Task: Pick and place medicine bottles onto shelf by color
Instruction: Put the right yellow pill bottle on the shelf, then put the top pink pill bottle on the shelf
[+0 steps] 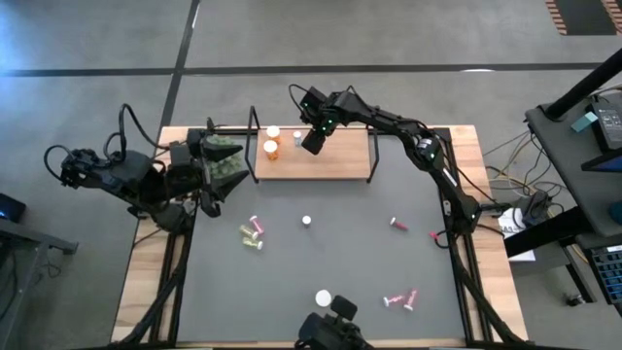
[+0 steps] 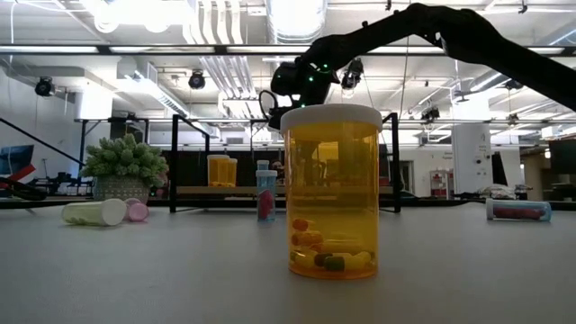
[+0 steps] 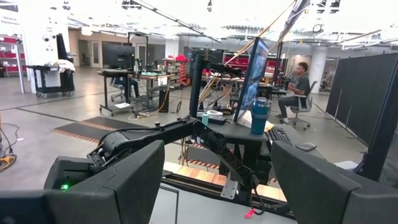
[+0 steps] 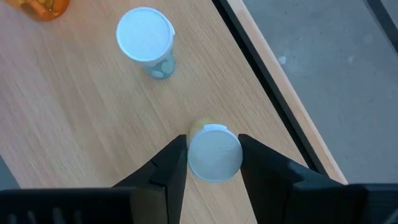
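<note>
Grey matting covers my worktop (image 1: pixel 321 262), with the wooden shelf (image 1: pixel 330 160) at its twelve o'clock edge. My right end effector (image 4: pixel 213 155) hangs over that shelf, fingers narrowly parted, flanking a white-capped bottle (image 4: pixel 214 152) standing upright on the board; whether they touch it I cannot tell. Another white-capped bottle (image 4: pixel 145 36) stands nearby. Loose bottles (image 1: pixel 253 231) lie on the mat. My left end effector (image 1: pixel 222 156) waits wide open at ten o'clock.

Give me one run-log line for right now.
right gripper: over shelf, fingers around white-capped bottle | left gripper: open, raised at table's left | orange bottles on shelf | pink bottles on mat
</note>
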Robot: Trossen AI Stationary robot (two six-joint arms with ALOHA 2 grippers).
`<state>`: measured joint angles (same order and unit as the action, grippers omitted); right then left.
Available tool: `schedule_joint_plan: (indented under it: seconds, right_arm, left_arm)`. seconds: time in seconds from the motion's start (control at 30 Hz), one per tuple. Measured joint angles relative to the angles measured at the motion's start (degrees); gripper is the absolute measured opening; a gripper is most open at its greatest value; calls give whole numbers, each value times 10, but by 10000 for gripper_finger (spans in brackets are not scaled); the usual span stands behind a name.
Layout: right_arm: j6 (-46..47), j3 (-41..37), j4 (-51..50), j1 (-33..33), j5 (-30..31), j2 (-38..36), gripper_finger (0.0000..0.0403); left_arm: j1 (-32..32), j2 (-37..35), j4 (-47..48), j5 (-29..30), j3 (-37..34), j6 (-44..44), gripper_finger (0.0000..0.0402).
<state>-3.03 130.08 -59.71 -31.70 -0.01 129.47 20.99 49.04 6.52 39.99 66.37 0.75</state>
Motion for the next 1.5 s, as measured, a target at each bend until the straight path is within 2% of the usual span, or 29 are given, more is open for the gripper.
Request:
schedule_joint_plan:
  seconds: [0.53,0.77,0.9,1.13,1.3,1.5]
  right_arm:
    - [4,0,2,0,0,-1,184]
    - [13,46,-34,0,1,-12,205]
    - [22,48,-72,0,2,-29,204]
    - [91,49,-188,15,1,-67,189]
    - [98,48,-270,51,1,-95,183]
    - [125,47,-289,109,32,-134,178]
  left_arm:
    - [0,0,0,0,0,0,279]
    - [0,0,0,0,0,0,279]
    - [0,0,1,0,0,0,279]
    - [0,-1,1,0,0,0,279]
    - [0,0,28,0,-1,4,279]
    - [0,12,66,0,-1,5,279]
